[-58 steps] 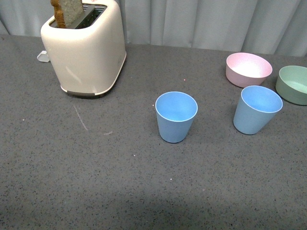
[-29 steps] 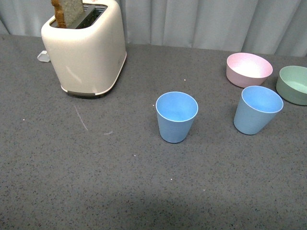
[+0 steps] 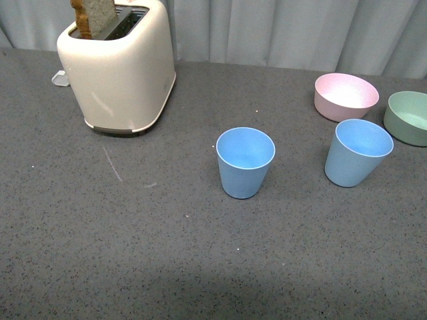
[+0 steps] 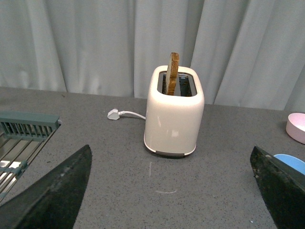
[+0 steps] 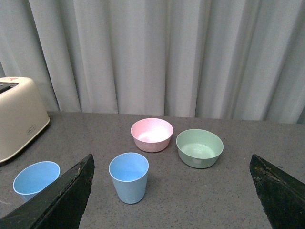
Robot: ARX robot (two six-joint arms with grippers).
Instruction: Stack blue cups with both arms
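Your left gripper (image 4: 170,149) and right gripper (image 5: 172,156) gape wide, holding nothing. The centre blue cup (image 3: 245,162) and right blue cup (image 3: 357,152) stand apart.

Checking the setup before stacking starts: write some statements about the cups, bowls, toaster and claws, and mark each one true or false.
1. The centre blue cup and the blue cup at the right both stand upright, apart from each other. True.
2. One blue cup sits inside the pink bowl. False: that bowl is empty, and both cups stand on the table.
3. A slice of bread sticks up out of the toaster. True.
4. The left claw is shut on a cup. False: it is open and holds nothing.
5. The green bowl is stacked in the pink bowl. False: they sit side by side.
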